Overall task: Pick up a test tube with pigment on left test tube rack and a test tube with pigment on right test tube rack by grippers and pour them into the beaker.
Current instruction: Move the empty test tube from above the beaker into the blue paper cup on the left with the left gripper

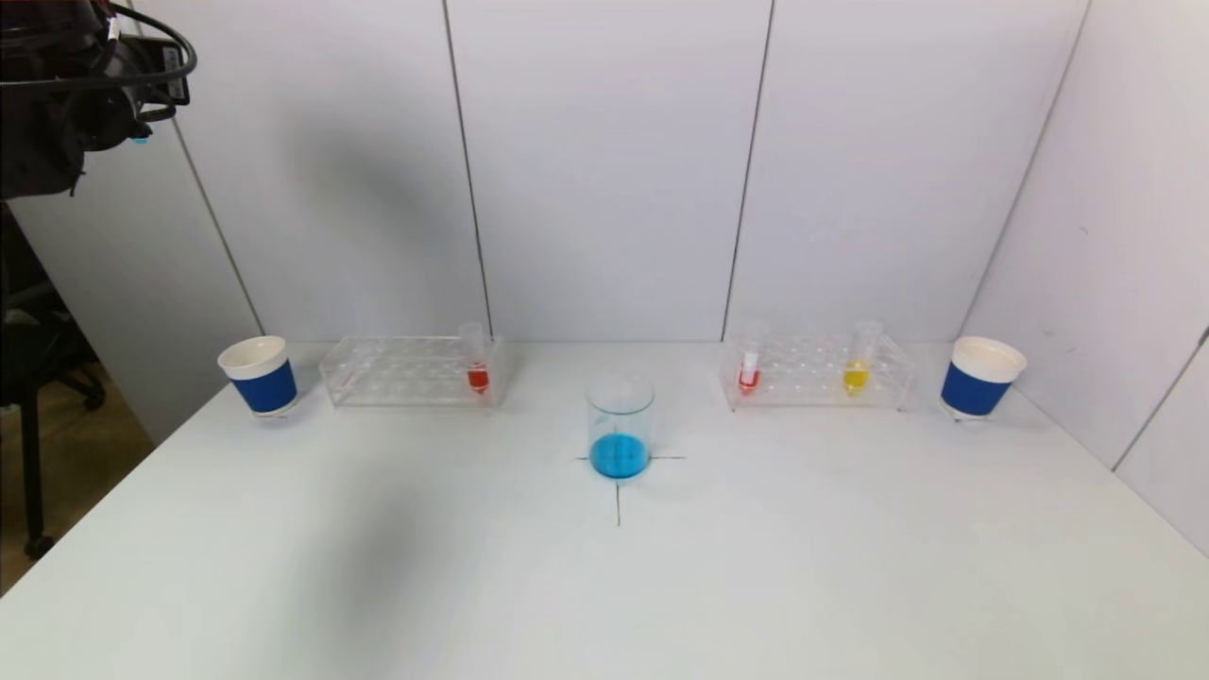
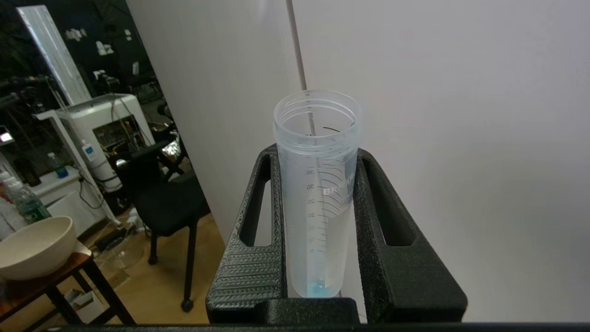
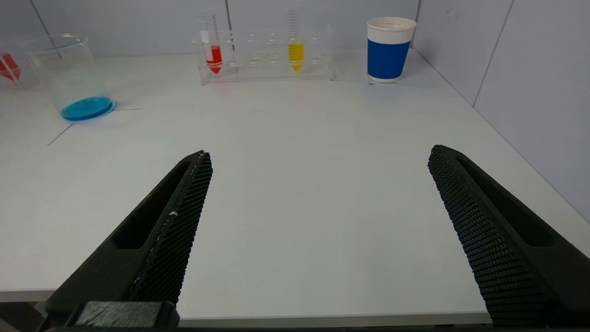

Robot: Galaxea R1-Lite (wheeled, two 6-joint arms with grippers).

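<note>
Blue liquid fills the bottom of the glass beaker (image 1: pixel 620 425), which stands at the centre of the white worktop (image 1: pixel 604 586) on a thin black cross mark. In the head view, left of the beaker toward the back wall, we see the clear left rack (image 1: pixel 408 370) with one tube of red pigment (image 1: pixel 476 363) upright at its right end. Right of the beaker sits the right rack (image 1: pixel 816 371), holding a red tube (image 1: pixel 749 370) near its left end and a yellow tube (image 1: pixel 859 360) further right. A blue-banded paper cup (image 1: pixel 259 376) stands just beyond the left rack's outer end, and a second such cup (image 1: pixel 979 378) beyond the right rack's outer end.

Our left tool (image 2: pixel 318 221) is raised high at the upper left of the head view, well above the worktop and apart from the racks. In the left wrist view its two black fingers (image 2: pixel 258 258) are clenched on an open, graduated test tube (image 2: pixel 318 193), which stands upright between them; it is nearly empty, with only a trace of blue at its tip. Behind it are a pale wall panel and, further off, a black chair (image 2: pixel 166 203) and a cream bowl (image 2: pixel 34 246).

Our right tool (image 3: pixel 318 193) does not show in the head view. In the right wrist view its fingers (image 3: pixel 170 230) are spread wide apart, grasping nothing, low over the near edge of the worktop and well apart from the right rack in the upper middle of that frame.
</note>
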